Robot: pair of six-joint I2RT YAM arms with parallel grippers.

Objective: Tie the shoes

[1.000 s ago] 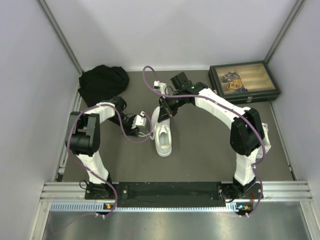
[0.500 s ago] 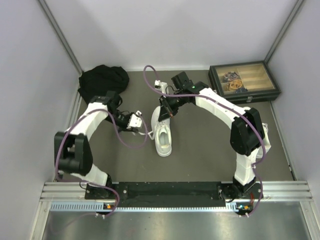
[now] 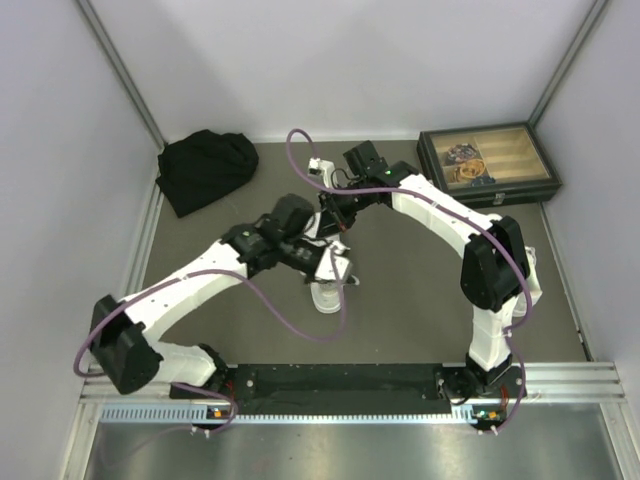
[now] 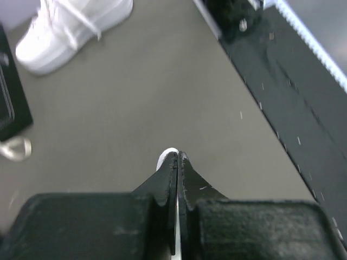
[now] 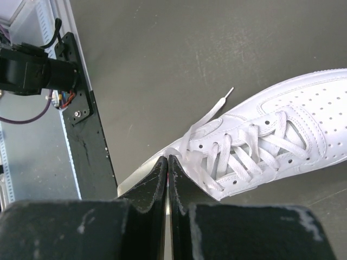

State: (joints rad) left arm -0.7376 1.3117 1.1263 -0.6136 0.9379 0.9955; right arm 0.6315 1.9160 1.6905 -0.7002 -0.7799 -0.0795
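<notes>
Shows black cloth bundle [image 3: 205,168] far left at the back of the table [image 3: 420,300], well apart from everything else. Then left gripper [image 4: 177,158], stretched over mid-table, jaws pressed fully together; tiny white bit at the tips, cannot tell if anything is pinched. Places sneaker [image 3: 324,294] near table centre, on its sole, toe pointing to the far side, only the near end poking out from under the left arm [image 3: 200,285] in the top view. Just right of that, right gripper [image 5: 167,158] at the shoe's lacing, jaws closed on a lace [image 5: 181,153] by the top eyelets, with a loose lace end [image 5: 219,105] flat on the table beside the shoe. Ends far right at the back with dark box [image 3: 490,168], wooden tray inside, well apart from the sneaker.
</notes>
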